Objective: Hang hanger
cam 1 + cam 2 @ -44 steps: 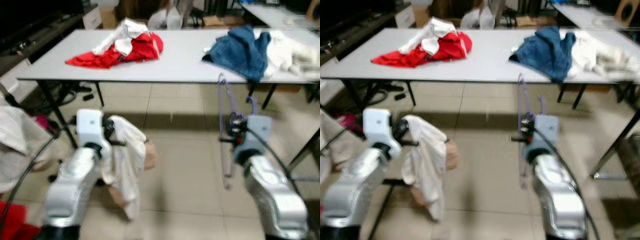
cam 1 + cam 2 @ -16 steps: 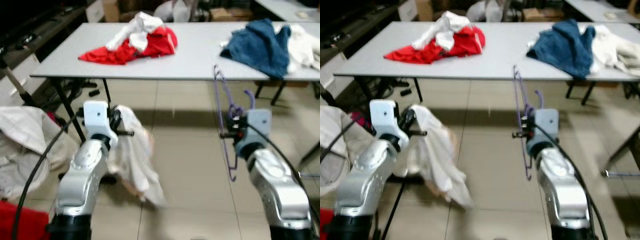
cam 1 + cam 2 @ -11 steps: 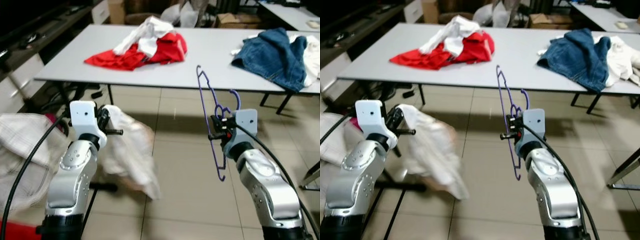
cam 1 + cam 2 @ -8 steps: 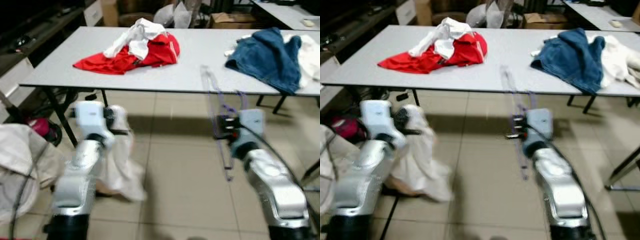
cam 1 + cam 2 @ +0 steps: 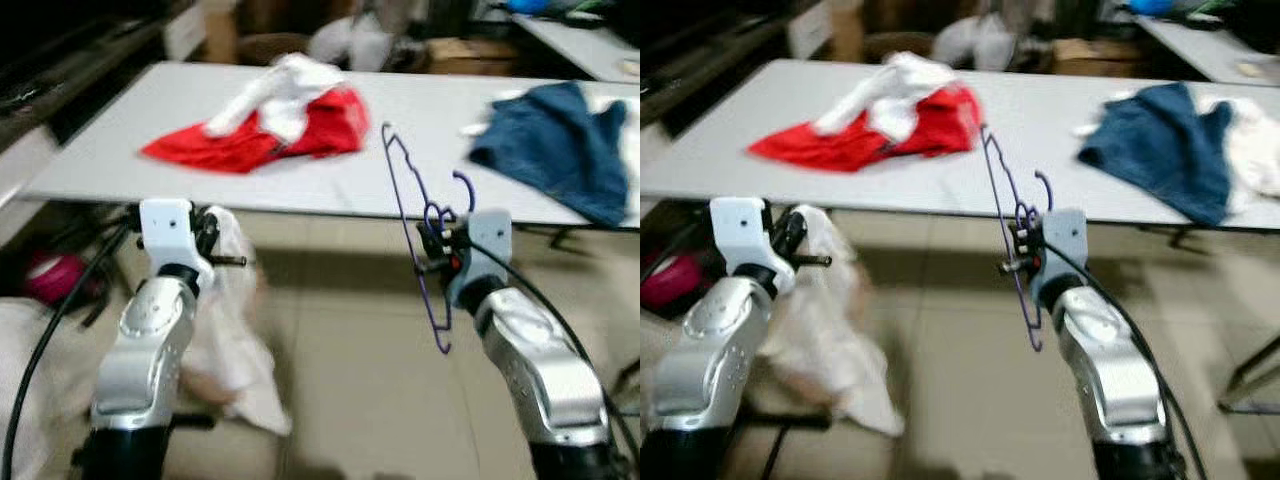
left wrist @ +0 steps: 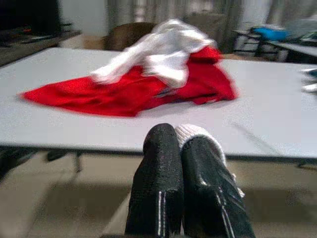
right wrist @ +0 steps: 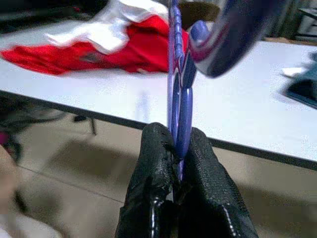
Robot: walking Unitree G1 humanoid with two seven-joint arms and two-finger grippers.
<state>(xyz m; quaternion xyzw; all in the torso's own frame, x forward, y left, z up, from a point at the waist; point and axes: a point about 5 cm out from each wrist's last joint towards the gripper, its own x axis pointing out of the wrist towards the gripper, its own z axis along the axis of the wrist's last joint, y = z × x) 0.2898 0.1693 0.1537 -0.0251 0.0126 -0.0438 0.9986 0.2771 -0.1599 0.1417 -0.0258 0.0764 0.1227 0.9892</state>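
Nearest us, our left gripper (image 6: 181,144) pinches a white garment (image 5: 232,340) that hangs toward the floor, now swung in closer beneath the arm. Our right gripper (image 7: 174,144) clamps the purple hanger (image 5: 412,215), now upright and sharp rather than blurred. Beyond stands the grey table (image 5: 130,150), nearer than before, bearing red clothes (image 5: 250,135) and blue jeans (image 5: 555,140).

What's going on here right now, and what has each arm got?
The robot stands facing a long grey table. Its right end effector is shut on a purple hanger, held upright in front of the table edge. Its left end effector is shut on a white garment that droops toward the floor. A red and white clothes pile and blue jeans lie on the table.
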